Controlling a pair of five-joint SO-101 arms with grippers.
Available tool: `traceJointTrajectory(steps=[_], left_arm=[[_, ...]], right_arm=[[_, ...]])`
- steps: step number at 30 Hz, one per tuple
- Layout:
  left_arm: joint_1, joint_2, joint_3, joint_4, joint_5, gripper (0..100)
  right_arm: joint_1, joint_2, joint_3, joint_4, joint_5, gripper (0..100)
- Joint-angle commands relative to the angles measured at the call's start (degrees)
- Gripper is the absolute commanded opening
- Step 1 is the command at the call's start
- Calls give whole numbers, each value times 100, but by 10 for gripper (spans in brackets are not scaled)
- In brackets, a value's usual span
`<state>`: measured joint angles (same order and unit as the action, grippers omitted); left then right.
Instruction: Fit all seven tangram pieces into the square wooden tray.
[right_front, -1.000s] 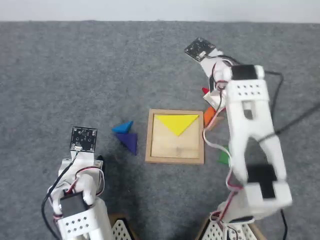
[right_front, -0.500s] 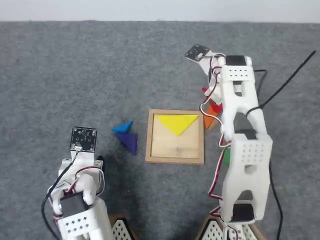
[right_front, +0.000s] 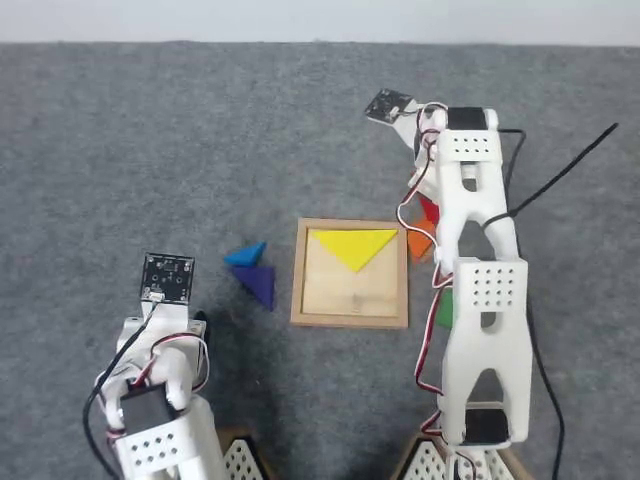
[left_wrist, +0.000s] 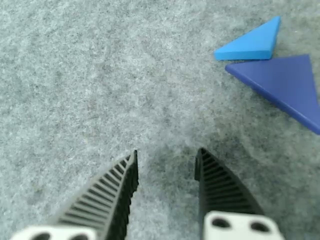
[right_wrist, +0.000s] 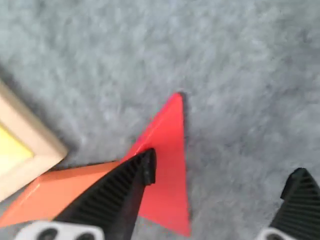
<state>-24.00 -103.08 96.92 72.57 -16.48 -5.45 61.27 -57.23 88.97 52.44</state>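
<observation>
Change: over the last second the right arm straightened out from a raised, bent pose and swung to the far right of the tray (right_front: 350, 320), bringing the right hand (right_wrist: 222, 167) down over the red triangle (right_wrist: 167, 150).
Meaning for the task: the red piece looked like the next pick; nothing had been lifted yet.
Right hand: released, jaws spread wide; one ribbed finger (right_wrist: 120, 187) lay over the red triangle, the other stood out over bare carpet. Whether it touched the piece could not be told.
Left hand (left_wrist: 166, 154): released and empty, low over the worktop (right_front: 150, 150) at the near left, unmoved.
Tray: square, pale wood with a raised rim, mid-scene, unshifted.
Yellow triangle (right_front: 353, 245): large and flat, already seated along the tray's far edge, point toward the near side.
Red triangle: small, smooth and thin, just beyond the tray's far right corner.
Orange piece (right_wrist: 55, 187): flat, tucked against the tray's right rim, touching the red one.
Green piece (right_front: 444, 310): right of the tray, partly hidden under the right arm.
Light blue triangle (left_wrist: 252, 42): small, left of the tray.
Dark blue triangle (left_wrist: 285, 85): larger, just nearer than the light blue one.
Worktop: grey, fuzzy carpet-like covering; thin pieces lay flush on it, so edges would probably be hard to catch.
Progress: one piece in, the rest outside.
</observation>
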Motion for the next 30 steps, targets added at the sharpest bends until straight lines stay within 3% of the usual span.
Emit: traceJointTrajectory(steps=[1,5,11,19,30], left_arm=[[0,-105,-40,26,-88,190],[0,-105,-40,26,-88,190],[0,-105,-40,26,-88,190],[0,-105,-40,26,-88,190],[0,-105,-40,26,-88,190]], right_arm=[[268,321,-97,620,123,413],[470,303,-396,1288,308,412],[822,303,-510,1376,422,412],[716,295,-255,1376,1521,414],[330,-347,879,1393,1574,415]])
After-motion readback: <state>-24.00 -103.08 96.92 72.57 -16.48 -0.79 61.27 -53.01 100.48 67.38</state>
